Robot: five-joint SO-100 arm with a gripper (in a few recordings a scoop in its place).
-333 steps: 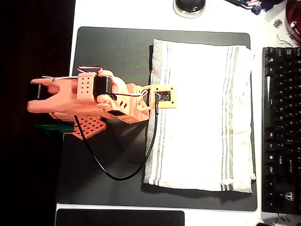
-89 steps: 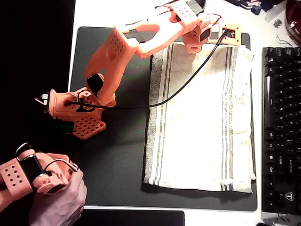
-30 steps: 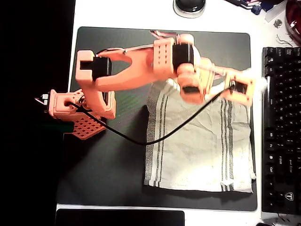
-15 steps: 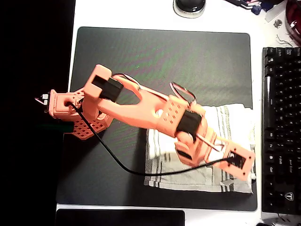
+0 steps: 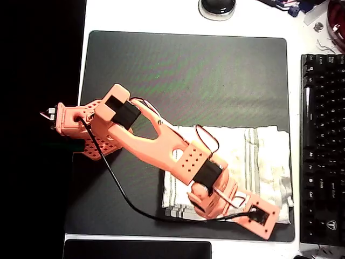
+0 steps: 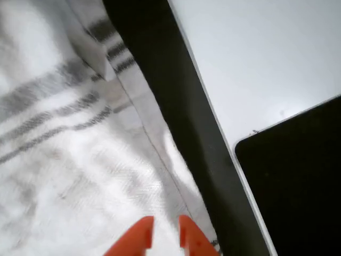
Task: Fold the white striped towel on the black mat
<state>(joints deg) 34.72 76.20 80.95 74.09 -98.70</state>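
The towel (image 5: 259, 162) is lying folded on the lower right part of the mat (image 5: 183, 70), its right edge running close to the mat's right edge and its lower edge sitting just inside the mat's lower edge. Above the towel, the whole upper half of the mat is lying bare, and a wide bare strip is also showing to the towel's left, where the arm's base (image 5: 81, 129) is standing at the mat's left edge. The arm (image 5: 161, 151) is reaching diagonally from that base across the towel's left half, and its wrist end is hanging over the towel's lower right corner near the mat's lower edge; a black cable (image 5: 124, 199) is looping over the mat below the arm. A keyboard (image 5: 323, 145) is lying just beyond the mat's right edge, a smaller dark pad (image 5: 137, 250) is sitting below the mat's lower edge, and a round dark object (image 5: 217, 7) is resting above the mat's top edge. In the overhead view the arm's wrist is covering the fingertips. In the wrist view the gripper (image 6: 165, 234) is showing two orange fingertips (image 6: 139, 234) with a narrow gap between them, sitting over rumpled towel cloth; I cannot tell whether any cloth is pinched. That close view is also showing the towel's striped edge (image 6: 112, 53) lying just inside the mat's border, with white table (image 6: 256, 64) beyond it.
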